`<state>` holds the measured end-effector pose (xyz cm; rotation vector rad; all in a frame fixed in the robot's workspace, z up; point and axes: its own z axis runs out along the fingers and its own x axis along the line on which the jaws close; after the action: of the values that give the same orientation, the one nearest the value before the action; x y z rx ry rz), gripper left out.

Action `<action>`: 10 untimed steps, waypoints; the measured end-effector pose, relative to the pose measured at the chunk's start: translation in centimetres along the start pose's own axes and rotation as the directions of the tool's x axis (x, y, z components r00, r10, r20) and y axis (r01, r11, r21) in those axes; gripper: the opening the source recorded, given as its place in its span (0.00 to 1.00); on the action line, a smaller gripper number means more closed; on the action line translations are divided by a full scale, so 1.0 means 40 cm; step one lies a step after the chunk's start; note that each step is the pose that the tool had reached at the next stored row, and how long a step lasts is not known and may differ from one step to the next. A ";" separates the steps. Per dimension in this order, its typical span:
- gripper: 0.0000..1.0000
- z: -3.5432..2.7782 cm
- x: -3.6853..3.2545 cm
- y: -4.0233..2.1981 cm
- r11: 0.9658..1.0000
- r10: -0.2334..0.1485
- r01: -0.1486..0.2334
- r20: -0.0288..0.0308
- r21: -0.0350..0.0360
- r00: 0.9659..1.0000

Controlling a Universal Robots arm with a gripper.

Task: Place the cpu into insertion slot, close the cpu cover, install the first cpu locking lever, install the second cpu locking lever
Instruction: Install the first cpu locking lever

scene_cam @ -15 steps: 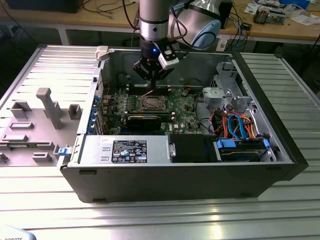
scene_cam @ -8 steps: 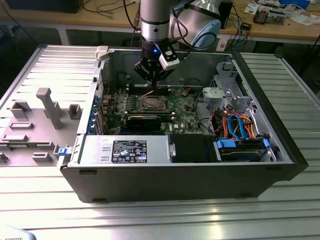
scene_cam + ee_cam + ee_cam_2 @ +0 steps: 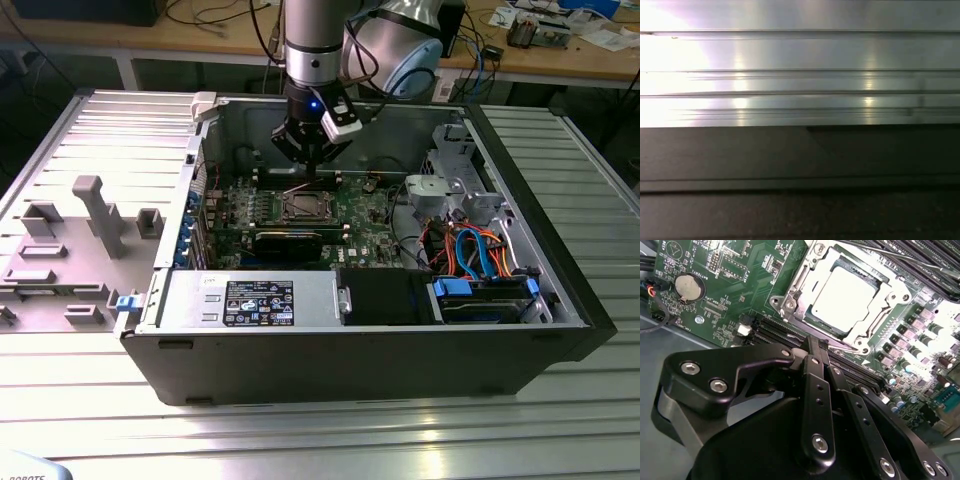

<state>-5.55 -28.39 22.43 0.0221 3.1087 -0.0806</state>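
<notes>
The cpu [image 3: 842, 295] lies flat in the socket of the green motherboard [image 3: 730, 270], its silver top showing; the exterior view has it at the board's middle [image 3: 303, 208]. The cpu cover [image 3: 807, 277] rests down around it as a silvery frame. A thin metal lever rod [image 3: 900, 257] slants past the socket's far side. My gripper [image 3: 817, 346] is shut with its black fingertips together and nothing visible between them, just off the socket's edge. In the exterior view the gripper [image 3: 308, 168] hangs over the socket's far side inside the open case.
A long black expansion card [image 3: 290, 240] lies in front of the socket. The power supply [image 3: 250, 300] and a drive cage with orange and blue cables [image 3: 470, 250] line the case. A coin battery [image 3: 689, 287] sits on the board. Ribbed aluminium table [image 3: 800, 75] surrounds the case.
</notes>
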 end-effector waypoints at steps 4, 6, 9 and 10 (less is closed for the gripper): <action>0.11 0.005 -0.004 0.000 1.000 0.002 -0.002 0.000 0.000 1.000; 0.11 0.007 -0.006 0.000 1.000 0.002 -0.002 0.000 0.000 1.000; 0.11 0.011 -0.009 0.001 1.000 0.002 -0.002 0.000 0.000 1.000; 0.11 0.012 -0.010 0.001 1.000 0.003 -0.003 0.000 0.000 1.000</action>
<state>-5.15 -28.38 21.96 0.0260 3.1087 -0.0807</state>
